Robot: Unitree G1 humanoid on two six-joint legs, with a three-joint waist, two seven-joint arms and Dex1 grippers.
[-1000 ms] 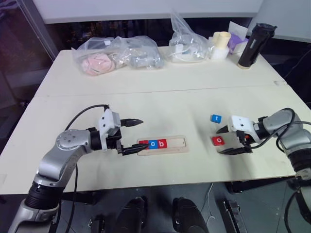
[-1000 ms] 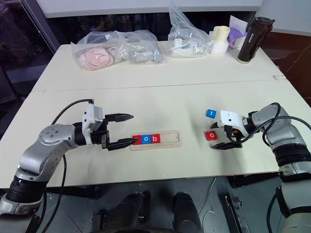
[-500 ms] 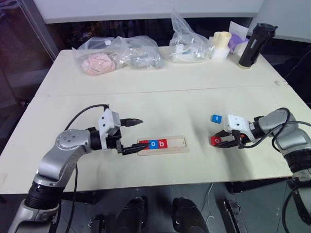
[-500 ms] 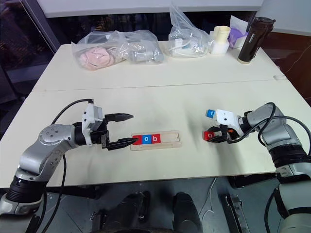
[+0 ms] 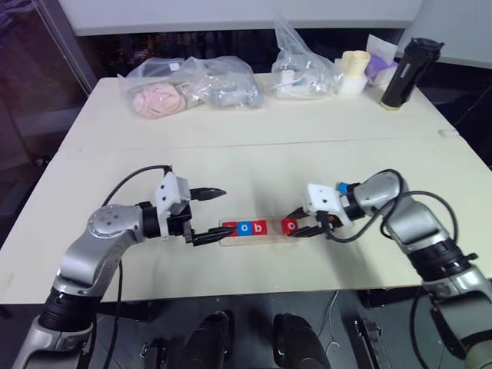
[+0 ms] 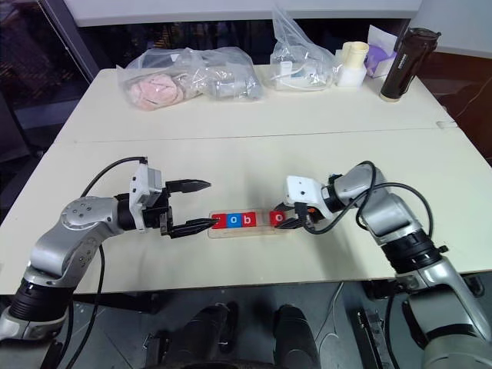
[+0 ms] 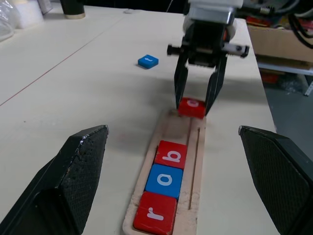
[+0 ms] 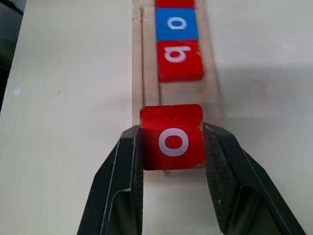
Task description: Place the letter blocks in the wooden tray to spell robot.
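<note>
Right wrist view: fingers (image 8: 172, 196) pinching red o block (image 8: 172, 137) over wooden tray (image 8: 139, 73), tray's long axis running away from cam.

Two robot arms with rounded silver-grey metal shells and black joints. Loose black cables loop along each forearm. Each wrist carries a white boxy housing, ending in the left gripper (image 5: 206, 214) and right gripper (image 5: 296, 224), each with two tapered, textured black fingers.
</note>
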